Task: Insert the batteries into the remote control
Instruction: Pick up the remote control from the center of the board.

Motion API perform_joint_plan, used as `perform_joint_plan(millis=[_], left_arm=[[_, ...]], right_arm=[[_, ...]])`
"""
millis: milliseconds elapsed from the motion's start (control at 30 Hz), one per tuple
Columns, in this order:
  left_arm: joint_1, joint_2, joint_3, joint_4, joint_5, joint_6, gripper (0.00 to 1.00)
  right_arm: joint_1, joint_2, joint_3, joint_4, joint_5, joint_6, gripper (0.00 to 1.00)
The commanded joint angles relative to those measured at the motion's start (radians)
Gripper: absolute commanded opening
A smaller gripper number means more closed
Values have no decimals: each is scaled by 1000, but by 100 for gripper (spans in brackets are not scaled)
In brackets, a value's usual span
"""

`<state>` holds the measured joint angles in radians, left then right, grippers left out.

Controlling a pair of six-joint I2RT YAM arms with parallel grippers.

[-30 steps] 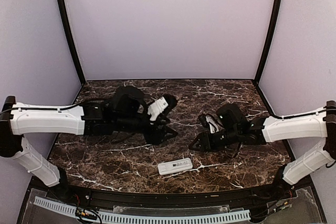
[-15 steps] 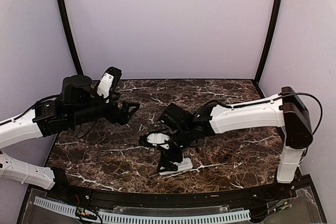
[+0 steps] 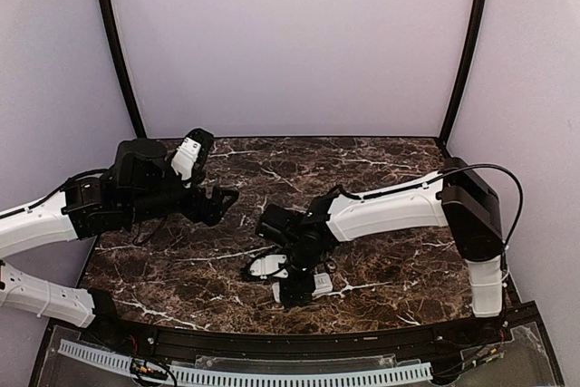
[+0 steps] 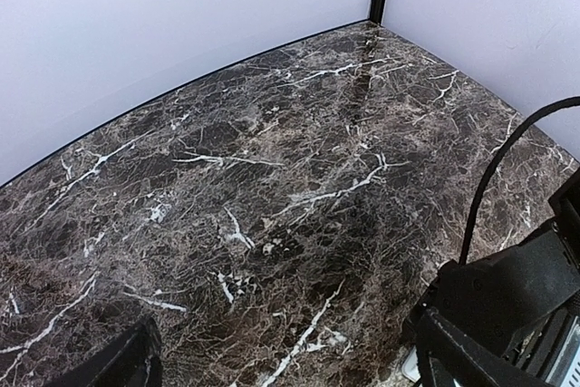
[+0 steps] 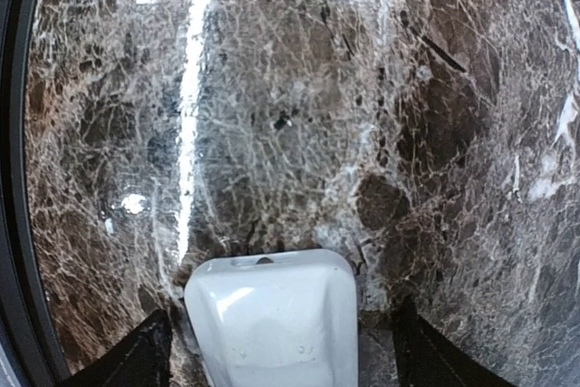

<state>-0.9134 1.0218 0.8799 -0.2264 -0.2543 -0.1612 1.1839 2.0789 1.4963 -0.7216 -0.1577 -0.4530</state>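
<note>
Right gripper (image 3: 294, 289): pointed down at the dark brown, white-veined marble tabletop (image 4: 272, 178), jaws spread. The slim white rectangular plastic remote control (image 5: 270, 319) lies flat on the marble. Its rounded end sits between the two fingertips, with a strip of stone showing on either side and no contact seen.

Left gripper (image 3: 220, 198): raised off the surface, well apart from the remote, jaws spread wide, marble below the gap. The right arm's black housing (image 4: 517, 287) is near one fingertip.
</note>
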Motion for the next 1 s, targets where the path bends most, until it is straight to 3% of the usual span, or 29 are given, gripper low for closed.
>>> perform_joint_plan(millis=[0,133,367,567,767,867,967], left_arm=[[2,11,-19,6,-7,22,96],[2,14,-23,11,-8,30,96],[2,12,-33,10,-15,37,96],[3,-10,-41,17,-22,43,96],[2,-71,-70,55,-18,74,94],[3,-116,-84,86,29,108,93],[3,-157,-92,138,169,137,88]], right_arm=[[38,27,12,-44,100,3,76],[63,22,8,-50,153,0,68],[75,28,13,-74,209,14,42],[73,3,41,-73,178,60,38],[12,-146,39,0,44,158,35],[-54,-257,14,100,-65,246,34],[-125,-380,-52,274,-197,378,34]])
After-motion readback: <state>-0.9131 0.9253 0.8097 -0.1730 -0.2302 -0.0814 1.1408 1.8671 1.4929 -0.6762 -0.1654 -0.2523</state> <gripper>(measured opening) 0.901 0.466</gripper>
